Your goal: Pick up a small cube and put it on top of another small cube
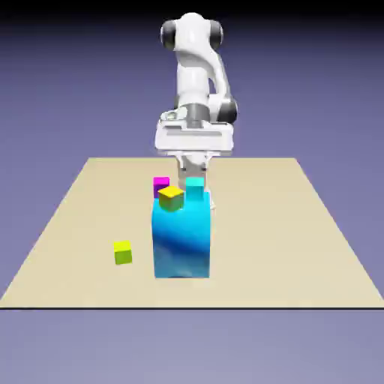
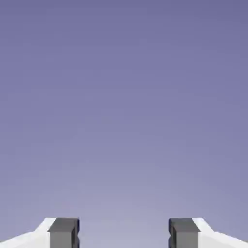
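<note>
- Your end effector (image 2: 123, 232) is spread apart with nothing between its fingertips (image 2: 63, 232); the hand view shows only plain backdrop ahead, no cube.
- In the exterior view your end effector sits at the far side of the tabletop (image 1: 315, 247), just behind the tall blue-cyan block (image 1: 181, 240), and it looks clear of everything.
- The small cube (image 1: 123, 252), the lime yellow-green one, rests alone on the tabletop toward the exterior view's left, near the tall block but apart from it.
- A yellow-topped cube (image 1: 171, 197) shows at the tall block's upper left corner; whether it sits on the block or behind it, you can't tell from here. A magenta cube (image 1: 160, 182) and a cyan cube (image 1: 195, 184) lie just behind.
- So nothing's picked up and nothing's stacked; I'd call this the very start.
- Left for you, as I judge it: reach the small cube, grip it, lift it and set it on another small cube.
</note>
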